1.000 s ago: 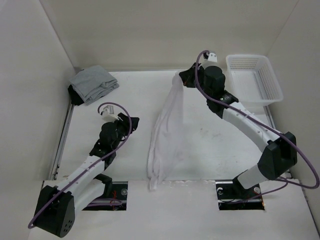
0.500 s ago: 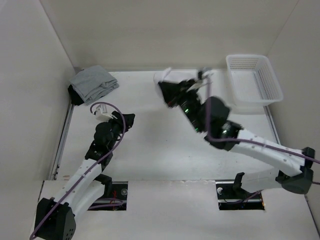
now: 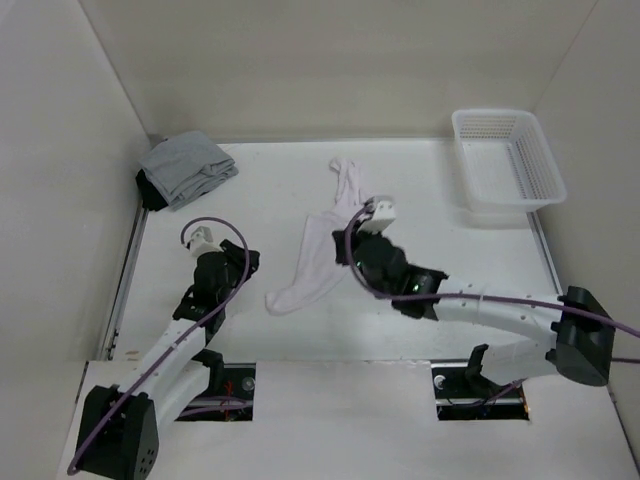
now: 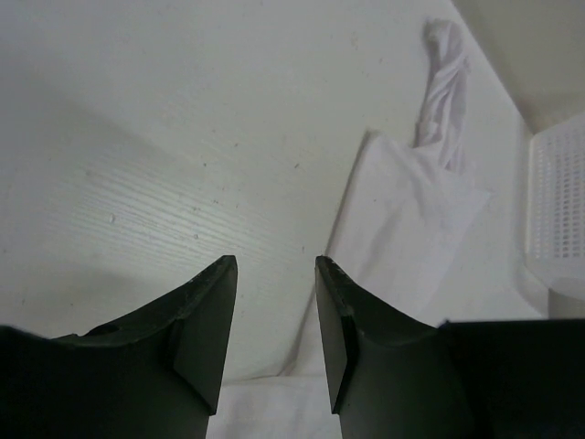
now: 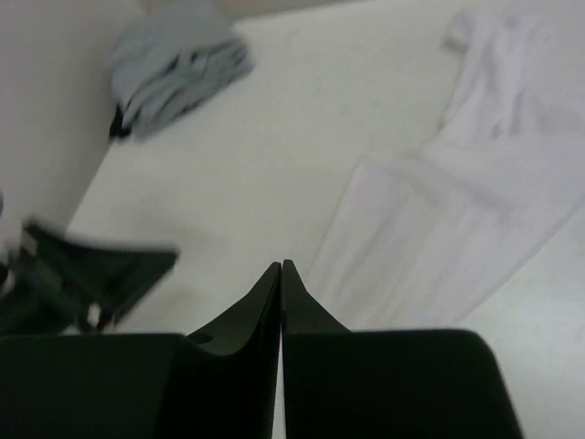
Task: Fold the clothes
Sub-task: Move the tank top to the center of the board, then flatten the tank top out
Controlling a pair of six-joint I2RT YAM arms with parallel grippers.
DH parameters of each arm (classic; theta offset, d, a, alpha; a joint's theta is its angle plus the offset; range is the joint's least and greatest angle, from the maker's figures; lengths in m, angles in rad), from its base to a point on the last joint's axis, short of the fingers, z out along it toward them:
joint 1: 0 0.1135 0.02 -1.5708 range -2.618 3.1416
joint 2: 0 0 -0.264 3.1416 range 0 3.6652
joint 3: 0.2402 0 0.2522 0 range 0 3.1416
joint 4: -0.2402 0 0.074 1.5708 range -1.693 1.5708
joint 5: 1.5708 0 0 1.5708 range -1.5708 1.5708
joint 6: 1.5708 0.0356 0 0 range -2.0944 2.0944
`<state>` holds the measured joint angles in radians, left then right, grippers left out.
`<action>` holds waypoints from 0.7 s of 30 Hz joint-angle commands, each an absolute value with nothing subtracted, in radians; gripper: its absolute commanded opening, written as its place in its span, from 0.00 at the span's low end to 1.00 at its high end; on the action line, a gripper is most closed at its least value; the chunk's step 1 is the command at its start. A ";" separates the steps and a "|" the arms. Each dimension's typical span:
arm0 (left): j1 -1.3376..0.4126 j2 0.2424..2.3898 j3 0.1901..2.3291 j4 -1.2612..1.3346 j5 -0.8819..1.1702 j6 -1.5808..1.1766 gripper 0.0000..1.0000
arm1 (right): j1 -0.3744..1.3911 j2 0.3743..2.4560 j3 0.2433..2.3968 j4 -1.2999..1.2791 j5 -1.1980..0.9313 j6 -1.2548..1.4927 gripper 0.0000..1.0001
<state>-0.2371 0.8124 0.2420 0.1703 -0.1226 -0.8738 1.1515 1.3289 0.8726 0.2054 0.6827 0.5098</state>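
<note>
In the middle of the table, the clothes: one plain white garment, lying loose and drawn out long and narrow. Long axis slantwise, from a thin twisted end at the far side, pointing toward the back wall, down to a broader rounded end at the near left, pointing toward the base of the left arm. Wider and flatter in the middle part, with soft creases along the length. Not folded yet.

Right edge of the middle part covered in the top view by the right arm's wrist, so not possible to tell the outline there. In the left wrist view, near end cut off behind the dark fingers; in the right wrist view, far end running out of the picture at the top right.

Right gripper well above the table at the garment's right edge, fingers pressed together with no gap and no cloth seen between them. Cannot tell whether touching the cloth. Left gripper near the garment's near-left end but apart from it, fingers parted with bare table showing in the gap, holding nothing.

Further out, a grey cloth bundle with a dark edge in the far left corner, and a white lattice basket at the far right, both well apart from the garment. At the left of the right wrist view, a dark blurred shape, too smeared to make out.
</note>
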 commanded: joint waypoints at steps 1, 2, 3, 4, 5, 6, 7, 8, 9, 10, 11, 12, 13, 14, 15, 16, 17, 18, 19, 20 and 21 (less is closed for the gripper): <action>-0.309 0.903 0.290 0.227 -0.159 -0.835 0.37 | 0.939 1.385 0.882 0.167 0.463 0.632 0.05; -0.330 0.931 0.302 0.230 -0.167 -0.824 0.37 | 0.882 1.435 0.888 0.170 0.393 0.656 0.07; -0.353 0.960 0.314 0.235 -0.178 -0.815 0.37 | 0.848 1.478 0.896 0.173 0.352 0.664 0.10; -0.384 1.001 0.331 0.242 -0.192 -0.804 0.37 | 0.823 1.518 0.908 0.173 0.327 0.673 0.13; -0.410 1.037 0.343 0.253 -0.202 -0.799 0.37 | 0.799 1.572 0.926 0.178 0.299 0.676 0.17; -0.427 1.063 0.351 0.265 -0.210 -0.799 0.37 | 0.785 1.612 0.948 0.175 0.281 0.676 0.20; -0.445 1.093 0.360 0.284 -0.210 -0.801 0.37 | 0.769 1.659 0.972 0.178 0.259 0.676 0.27; -0.455 1.113 0.367 0.296 -0.206 -0.801 0.36 | 0.759 1.690 0.991 0.181 0.252 0.676 0.30; -0.465 1.133 0.374 0.302 -0.204 -0.799 0.36 | 0.745 1.724 1.017 0.172 0.241 0.680 0.33; -0.475 1.147 0.380 0.302 -0.203 -0.798 0.36 | 0.737 1.745 1.034 0.169 0.232 0.684 0.35; -0.482 1.160 0.383 0.305 -0.201 -0.795 0.36 | 0.726 1.770 1.052 0.169 0.229 0.689 0.36; -0.492 1.169 0.383 0.307 -0.202 -0.789 0.35 | 0.719 1.788 1.067 0.164 0.227 0.693 0.36; -0.499 1.175 0.379 0.307 -0.204 -0.782 0.35 | 0.710 1.811 1.090 0.147 0.221 0.702 0.37; -0.505 1.178 0.373 0.307 -0.209 -0.778 0.35 | 0.708 1.821 1.098 0.138 0.227 0.706 0.37; -0.510 1.181 0.365 0.308 -0.212 -0.776 0.35 | 0.705 1.839 1.114 0.124 0.236 0.707 0.37; -0.513 1.184 0.359 0.310 -0.212 -0.776 0.35 | 0.699 1.854 1.127 0.108 0.247 0.709 0.37; -0.516 1.187 0.354 0.314 -0.212 -0.778 0.35 | 0.694 1.864 1.135 0.098 0.248 0.715 0.37; -0.519 1.190 0.347 0.324 -0.212 -0.781 0.35 | 0.687 1.870 1.140 0.092 0.255 0.725 0.38; -0.525 1.196 0.342 0.336 -0.212 -0.782 0.35 | 0.677 1.878 1.144 0.091 0.255 0.732 0.38; -0.528 1.200 0.341 0.342 -0.212 -0.782 0.35 | 0.670 1.885 1.149 0.089 0.253 0.735 0.38; -0.533 1.206 0.339 0.351 -0.210 -0.782 0.35 | 0.662 1.894 1.157 0.089 0.252 0.736 0.38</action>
<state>-0.5186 1.1942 0.3428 0.2718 -0.1947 -0.7959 0.6861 1.8660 1.1149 0.0967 0.2531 0.7059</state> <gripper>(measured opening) 0.356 0.379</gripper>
